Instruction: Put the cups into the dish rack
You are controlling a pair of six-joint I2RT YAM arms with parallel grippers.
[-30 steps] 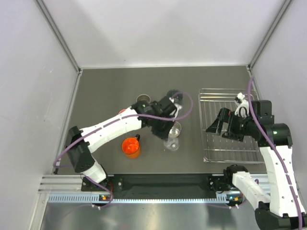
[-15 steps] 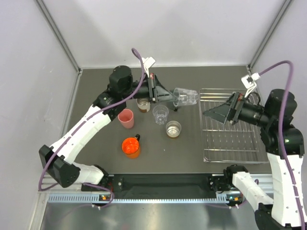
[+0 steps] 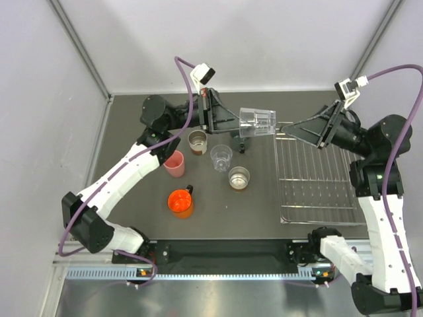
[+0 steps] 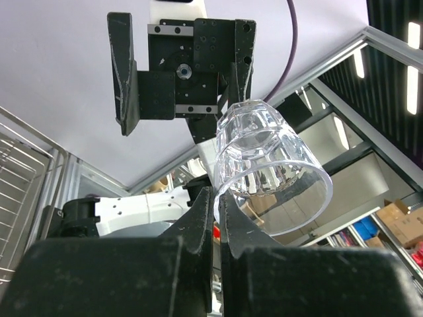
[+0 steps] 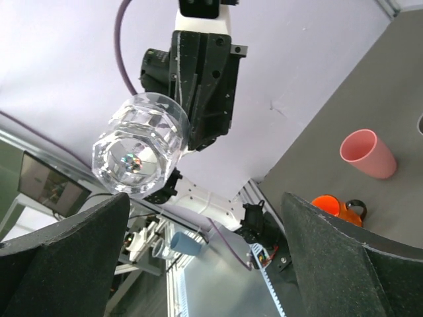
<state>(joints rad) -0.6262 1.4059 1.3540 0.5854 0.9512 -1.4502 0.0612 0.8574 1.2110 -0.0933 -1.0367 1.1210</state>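
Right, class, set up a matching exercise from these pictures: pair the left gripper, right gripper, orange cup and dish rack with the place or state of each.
Column A
1. left gripper
2. right gripper
3. orange cup
4. dish rack

Column B
a. has no cups in it
b. open, pointing at the lifted cup
c. shut on the rim of a clear cup, held up off the table
d. on the table, the cup nearest its front edge

Pairs: 1-c, 2-b, 3-d, 4-a
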